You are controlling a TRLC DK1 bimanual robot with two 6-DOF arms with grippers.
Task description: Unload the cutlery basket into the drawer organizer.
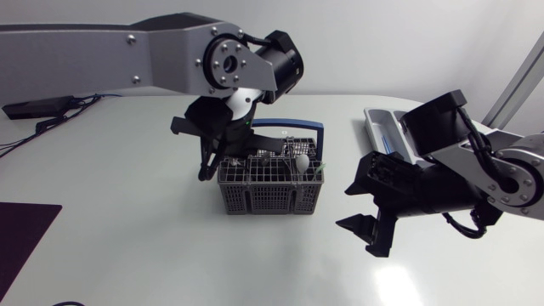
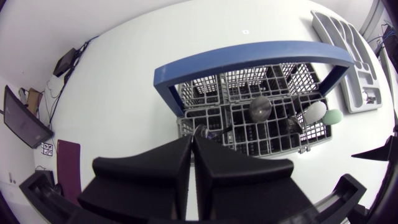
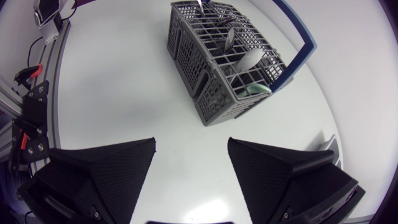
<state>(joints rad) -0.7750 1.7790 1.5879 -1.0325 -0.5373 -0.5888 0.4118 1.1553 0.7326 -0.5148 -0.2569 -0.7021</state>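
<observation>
Cutlery basket [image 1: 270, 197] [image 2: 186, 119] [image 3: 211, 99], grey with a blue handle [image 2: 249, 53], stands mid-bench with spoons [image 2: 260, 107] upright in it. Left gripper [image 1: 212, 161] [image 2: 193, 138] is over its left front corner, fingers pressed together at a dark utensil handle [image 2: 203, 131]; whether they grip it is not discernible. Right gripper [image 1: 361, 217] [image 3: 191, 146] hovers off the basket's right side, fingers spread. Drawer organizer [image 1: 382, 127] [image 2: 348, 56] lies near the bench's right edge.

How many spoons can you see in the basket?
3: grey spoon near the basket centre; white spoon and green spoon together at its organizer end. A piece at the left tool is unclear; more may be hidden.
</observation>
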